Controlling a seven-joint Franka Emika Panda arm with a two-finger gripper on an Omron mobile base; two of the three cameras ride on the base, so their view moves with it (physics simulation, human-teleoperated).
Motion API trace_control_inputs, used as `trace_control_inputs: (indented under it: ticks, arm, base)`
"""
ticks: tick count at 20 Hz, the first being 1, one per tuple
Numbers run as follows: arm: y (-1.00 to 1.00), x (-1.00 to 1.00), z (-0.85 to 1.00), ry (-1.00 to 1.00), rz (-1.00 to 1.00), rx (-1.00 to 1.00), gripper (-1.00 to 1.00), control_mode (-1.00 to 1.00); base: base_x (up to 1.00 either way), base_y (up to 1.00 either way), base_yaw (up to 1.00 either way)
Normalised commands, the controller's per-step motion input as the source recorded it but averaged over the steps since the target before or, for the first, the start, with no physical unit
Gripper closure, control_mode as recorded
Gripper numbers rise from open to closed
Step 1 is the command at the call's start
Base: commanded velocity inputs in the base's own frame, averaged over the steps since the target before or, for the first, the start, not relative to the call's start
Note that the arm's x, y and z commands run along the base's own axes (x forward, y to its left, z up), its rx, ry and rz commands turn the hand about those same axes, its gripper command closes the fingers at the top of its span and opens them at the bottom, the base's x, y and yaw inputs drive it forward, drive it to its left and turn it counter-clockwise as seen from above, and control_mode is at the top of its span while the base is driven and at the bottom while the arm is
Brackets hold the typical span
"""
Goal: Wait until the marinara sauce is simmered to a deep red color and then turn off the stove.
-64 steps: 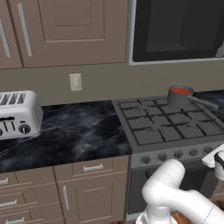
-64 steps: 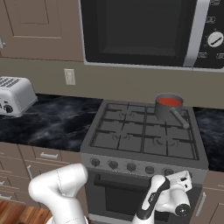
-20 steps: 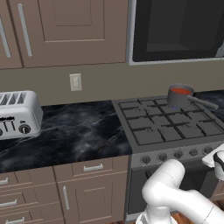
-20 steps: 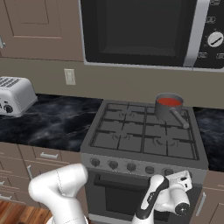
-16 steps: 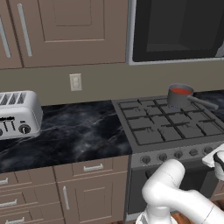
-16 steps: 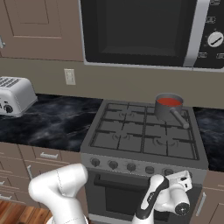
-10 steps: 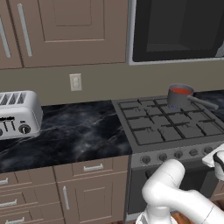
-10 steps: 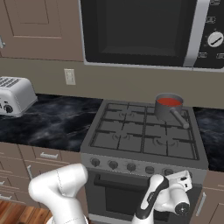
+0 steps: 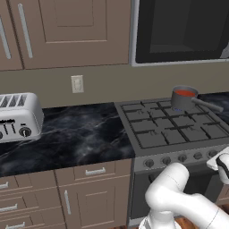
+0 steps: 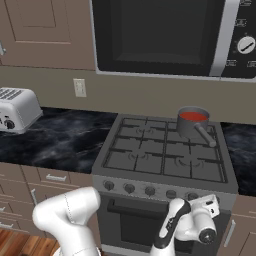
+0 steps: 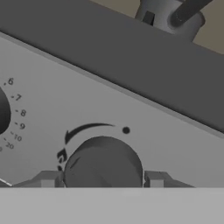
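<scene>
Hand view: gripper (image 11: 103,179) spread either side of stove (image 10: 165,155) knob (image 11: 103,164), not visibly clamped; rigid, smooth, likely slippery — best pinched across its round flanks

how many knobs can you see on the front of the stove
5, in a row along the front panel of the wide grey gas range: round dark knobs at and. A sixth may be hidden behind the robot's wrist at the right end.
</scene>
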Motion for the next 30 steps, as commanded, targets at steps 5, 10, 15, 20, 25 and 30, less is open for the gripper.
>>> trace_control_inputs:
  ticks: [5,10,15,20,25,30]
  arm:
    - [0.0,0.0,0.0,0.06,-0.06,0.05,1.0,-1.0]
    - [0.0,0.0,0.0,0.02,-0.09,0.07,1.0,-1.0]
    - [0.0,0.0,-0.01,0.0,-0.1,0.1,1.0,-1.0]
    - [0.0,0.0,-0.04,0.0,-0.09,0.13,1.0,-1.0]
    - [0.0,0.0,-0.08,0.0,-0.11,0.12,1.0,-1.0]
    - [0.0,0.0,-0.13,0.0,-0.13,0.1,1.0,-1.0]
  base:
    - [0.0,0.0,0.0]
    - [0.0,0.0,0.0]
    - [0.0,0.0,0.0]
    - [0.0,0.0,0.0]
    - [0.0,0.0,0.0]
    - [0.0,0.0,0.0]
